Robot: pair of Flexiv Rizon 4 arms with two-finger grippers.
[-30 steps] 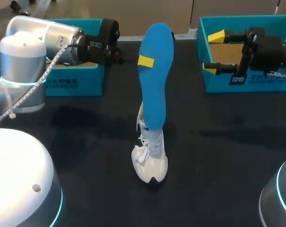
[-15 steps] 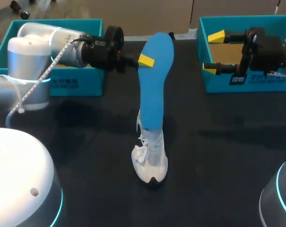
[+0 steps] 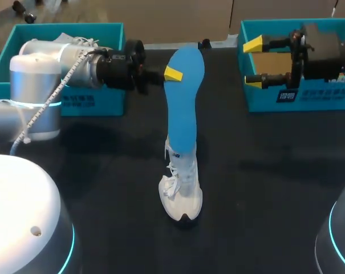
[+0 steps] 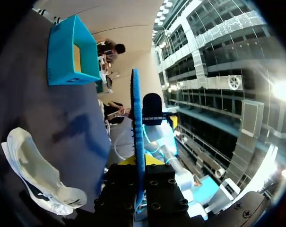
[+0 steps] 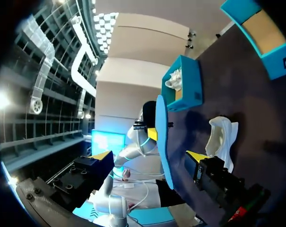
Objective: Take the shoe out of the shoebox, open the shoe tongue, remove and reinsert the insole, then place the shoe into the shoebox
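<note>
- Which step, going by this?
- The insole step, most likely. Pinching the blue insole (image 3: 183, 108) near its far end in the left gripper (image 3: 173, 73), narrow, one yellow tip on the near face. Held roughly level, near end in the air above the white shoe (image 3: 182, 194).
- And the shoe, where?
- Out on the worktop (image 3: 263, 171), toe toward the robot, between the two teal boxes and well apart from both: left shoebox (image 3: 86, 103) at the far left, right shoebox (image 3: 286, 100) at the far right, by the right gripper (image 3: 253, 64).
- Holding anything on that side?
- Nothing. Spread wide and empty, seen against the right shoebox's near wall.
- Coming out or going back in?
- Cannot tell from one moment. Free of the shoe, not seated.
- Next move, then?
- Reinserting: steer the near end down into the mouth and toward the toe, then press down flat. Perhaps bring the right gripper across to steady the shoe, unheld now and probably light enough to tip or drag.
- And left to do?
- Seating the insole fully, then carrying the shoe back into a shoebox.
</note>
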